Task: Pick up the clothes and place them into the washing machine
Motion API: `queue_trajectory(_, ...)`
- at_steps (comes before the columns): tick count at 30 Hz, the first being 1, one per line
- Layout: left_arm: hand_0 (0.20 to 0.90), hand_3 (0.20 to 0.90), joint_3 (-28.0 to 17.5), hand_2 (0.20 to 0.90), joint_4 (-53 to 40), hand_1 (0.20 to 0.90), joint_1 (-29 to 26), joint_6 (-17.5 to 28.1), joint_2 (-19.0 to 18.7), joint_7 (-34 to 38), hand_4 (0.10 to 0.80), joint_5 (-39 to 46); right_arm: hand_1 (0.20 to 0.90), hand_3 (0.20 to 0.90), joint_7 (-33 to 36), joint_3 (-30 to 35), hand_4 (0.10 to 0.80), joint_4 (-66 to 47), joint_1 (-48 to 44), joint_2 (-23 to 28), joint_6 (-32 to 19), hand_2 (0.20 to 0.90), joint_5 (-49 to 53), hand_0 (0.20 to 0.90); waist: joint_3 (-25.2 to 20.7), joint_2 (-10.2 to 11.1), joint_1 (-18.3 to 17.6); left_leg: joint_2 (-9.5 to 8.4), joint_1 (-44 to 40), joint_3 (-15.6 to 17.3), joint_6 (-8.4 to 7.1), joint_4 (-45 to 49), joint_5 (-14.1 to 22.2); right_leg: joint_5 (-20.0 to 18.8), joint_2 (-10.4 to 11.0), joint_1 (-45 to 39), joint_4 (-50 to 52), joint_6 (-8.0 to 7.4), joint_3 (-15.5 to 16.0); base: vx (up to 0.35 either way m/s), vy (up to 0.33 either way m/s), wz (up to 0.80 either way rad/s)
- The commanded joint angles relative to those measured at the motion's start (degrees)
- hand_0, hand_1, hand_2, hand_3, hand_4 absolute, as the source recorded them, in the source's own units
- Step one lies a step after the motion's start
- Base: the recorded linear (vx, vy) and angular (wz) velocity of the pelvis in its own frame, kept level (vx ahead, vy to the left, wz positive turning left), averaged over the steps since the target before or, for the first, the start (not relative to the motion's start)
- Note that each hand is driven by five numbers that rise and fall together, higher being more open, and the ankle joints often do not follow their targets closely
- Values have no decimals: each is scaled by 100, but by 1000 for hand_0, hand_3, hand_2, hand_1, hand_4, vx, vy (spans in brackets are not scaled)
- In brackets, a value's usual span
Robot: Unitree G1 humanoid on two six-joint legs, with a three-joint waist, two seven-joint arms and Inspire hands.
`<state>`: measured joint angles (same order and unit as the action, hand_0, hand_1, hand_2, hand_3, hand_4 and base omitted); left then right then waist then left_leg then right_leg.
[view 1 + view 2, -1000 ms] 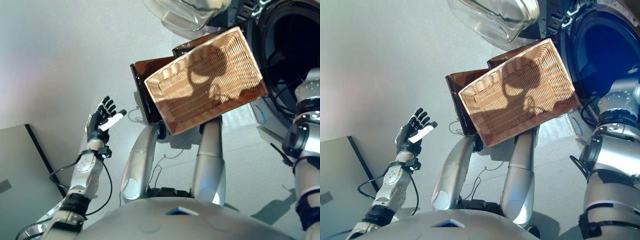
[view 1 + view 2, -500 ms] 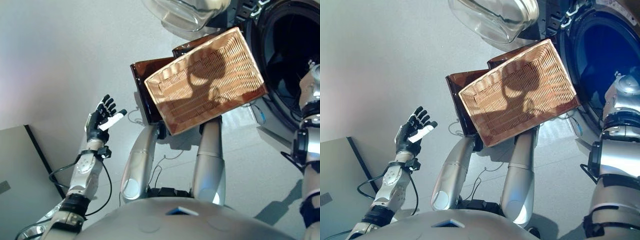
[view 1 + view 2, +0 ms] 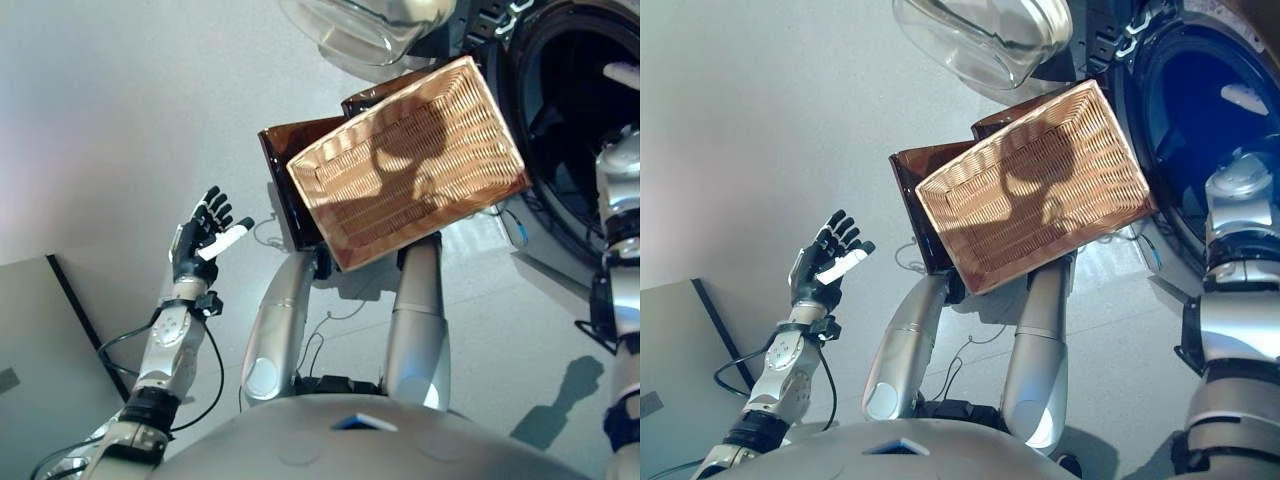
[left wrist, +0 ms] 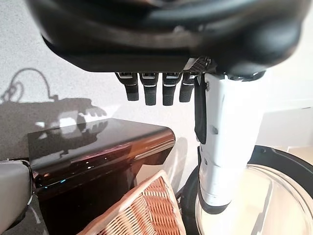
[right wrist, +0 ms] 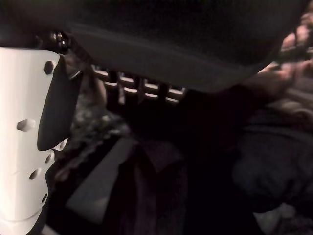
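Wicker basket (image 3: 408,162), empty, lies beside the washing machine's (image 3: 1200,130) open round port, glass door (image 3: 365,30) swung aside. Right hand (image 5: 146,93) reaches inside the drum, fingers relaxed above dark clothes (image 5: 274,161) lying just beyond them. Left hand (image 3: 205,240) is raised with fingers spread, well apart from the basket.

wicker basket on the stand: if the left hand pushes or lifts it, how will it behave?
The basket looks empty and woven, so probably light and fairly stiff. It overhangs the glossy brown stand and sits tilted, so a push may slide or tip it off. The left hand is open and apart from it; the ribbed weave should give its fingers some grip.
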<state>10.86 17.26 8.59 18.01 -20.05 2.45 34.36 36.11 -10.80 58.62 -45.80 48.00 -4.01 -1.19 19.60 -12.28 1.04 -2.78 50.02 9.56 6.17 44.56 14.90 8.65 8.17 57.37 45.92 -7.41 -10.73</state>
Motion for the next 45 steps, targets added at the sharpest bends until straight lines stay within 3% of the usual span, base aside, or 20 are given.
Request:
queue_trajectory(1, 900, 900, -645, 900, -338, 900, 340, 531, -232, 41, 800, -102, 900, 900, 366, -42, 800, -250, 97, 196, -207, 900, -643, 900, -393, 219, 58, -189, -440, 120, -235, -491, 110, -121, -171, -265, -320, 504, 140, 0, 0, 0)
queue_trajectory(17, 900, 900, -725, 900, -387, 900, 282, 570, -246, 134, 800, -173, 900, 900, -21, -110, 800, 702, 283, -855, -236, 900, -220, 900, -387, 225, 125, -205, -458, 114, -228, -525, 82, -183, -159, -305, -382, 498, 183, -1, 1, -1)
queue_trajectory(21, 900, 900, -756, 900, -397, 900, 288, 577, -251, 139, 800, -170, 900, 900, -14, -156, 800, 788, 299, -919, -170, 900, -351, 900, -384, 228, 130, -210, -453, 111, -227, -514, 85, -189, -144, -307, -376, 495, 178, 0, 0, 0)
queue_trajectory(28, 900, 900, -732, 900, -393, 900, 257, 564, -291, 113, 800, -159, 900, 900, -208, -303, 800, 1240, 176, -823, -16, 900, -439, 900, -384, 233, 150, -223, -415, 107, -227, -488, 87, -192, -130, -268, -348, 505, 176, 0, 0, 0)
queue_trajectory(31, 900, 900, -649, 900, -477, 900, 343, 465, -363, -26, 800, -74, 900, 900, -478, -678, 800, 2230, -250, -458, 484, 900, -820, 900, -410, 208, 242, -244, -388, 90, -235, -488, 70, -204, -93, -239, -336, 522, 161, -8, 3, 3)
queue_trajectory(34, 900, 900, -648, 900, -518, 900, 348, 364, -385, -83, 800, -83, 900, 900, -665, -956, 800, 2589, -529, -409, 676, 900, -1102, 900, -415, 185, 267, -237, -361, 91, -233, -478, 56, -204, -91, -220, -331, 527, 164, -3, -6, 4)
queue_trajectory(45, 900, 900, -805, 900, -584, 900, 419, 202, -390, -135, 800, -138, 900, 900, -955, -1271, 800, 2648, -715, -141, 853, 900, -1532, 900, -337, 90, 254, -254, -294, 120, -233, -487, 20, -200, -111, -91, -277, 553, 121, 0, 0, 0)
